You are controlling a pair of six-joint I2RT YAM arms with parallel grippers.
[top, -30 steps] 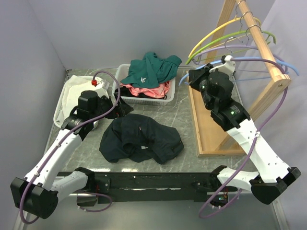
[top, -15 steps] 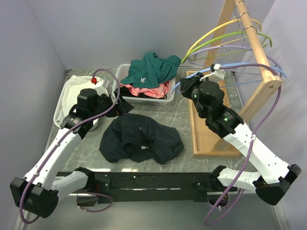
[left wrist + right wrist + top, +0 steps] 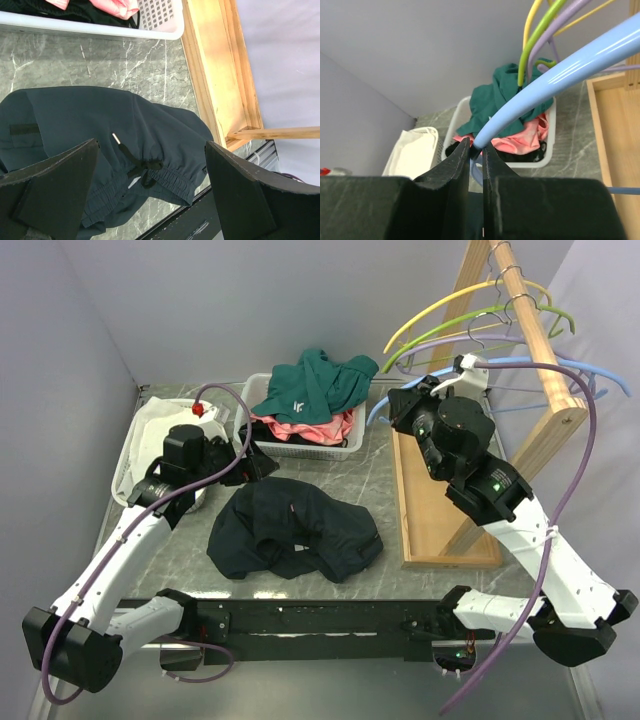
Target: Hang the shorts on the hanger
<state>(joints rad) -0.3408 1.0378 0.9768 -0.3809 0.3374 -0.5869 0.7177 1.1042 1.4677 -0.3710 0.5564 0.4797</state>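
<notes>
Light-blue plastic pinched in one pincer, dark cloth waiting under the other.

The right pincer (image 3: 476,150) is clenched on the very tip of the light-blue hanger (image 3: 560,70), a smooth, glossy, curved rod. That end grip looks meant to draw it off the wooden rack (image 3: 545,340) rising beside the pincer, where a yellow hanger (image 3: 531,22), a green hanger (image 3: 536,37) and a lavender hanger (image 3: 555,27) crowd just above it. Beyond its fingers sits a white basket (image 3: 300,450) of teal and pink garments. The left pincer (image 3: 150,145) is released, jaws wide and holding nothing. It is poised directly over the shorts (image 3: 75,120), which are soft, matte, very dark navy and crumpled on the grey marbled tabletop (image 3: 100,55). Their gathered waistband and drawstring (image 3: 135,162) lie framed between its fingers, probably the spot to seize.
</notes>
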